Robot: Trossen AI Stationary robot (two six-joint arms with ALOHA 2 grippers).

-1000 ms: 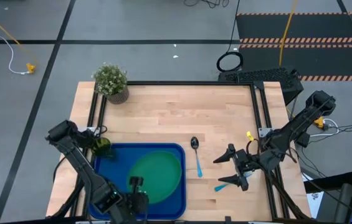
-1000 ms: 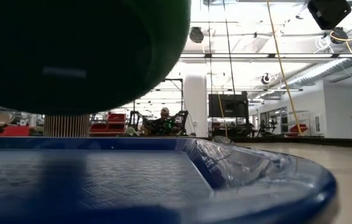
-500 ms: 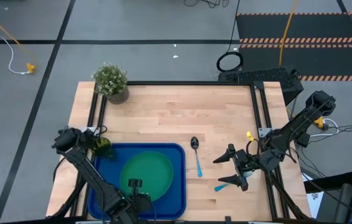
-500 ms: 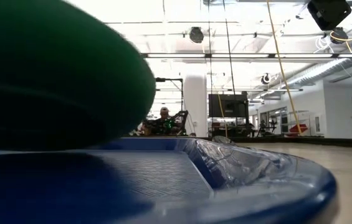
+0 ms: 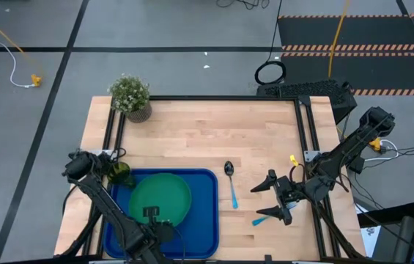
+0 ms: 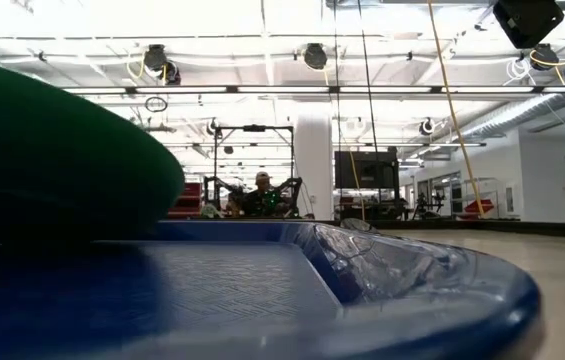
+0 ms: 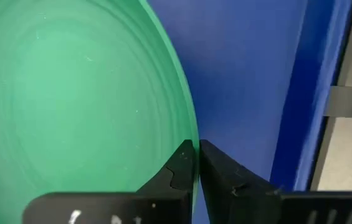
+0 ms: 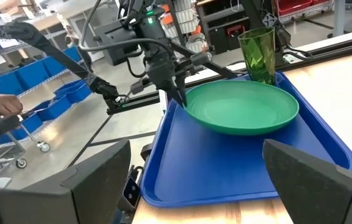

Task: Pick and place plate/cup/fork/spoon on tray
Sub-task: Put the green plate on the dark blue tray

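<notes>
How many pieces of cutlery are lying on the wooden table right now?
2. The spoon lies just right of the tray; the fork lies farther right, partly under the right gripper. Nothing suggests more hidden.

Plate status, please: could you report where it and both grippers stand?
Left gripper shut on plate rim, over tray. Right gripper open by fork. Cup close behind plate.

One tray (image 5: 205, 213), one plate (image 5: 161, 199), one cup (image 5: 121, 173), one fork (image 5: 262, 218), one spoon (image 5: 231, 182), one plant (image 5: 131, 96)

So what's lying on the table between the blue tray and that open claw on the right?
High view: only the spoon lies between the tray and the right end effector.
</notes>
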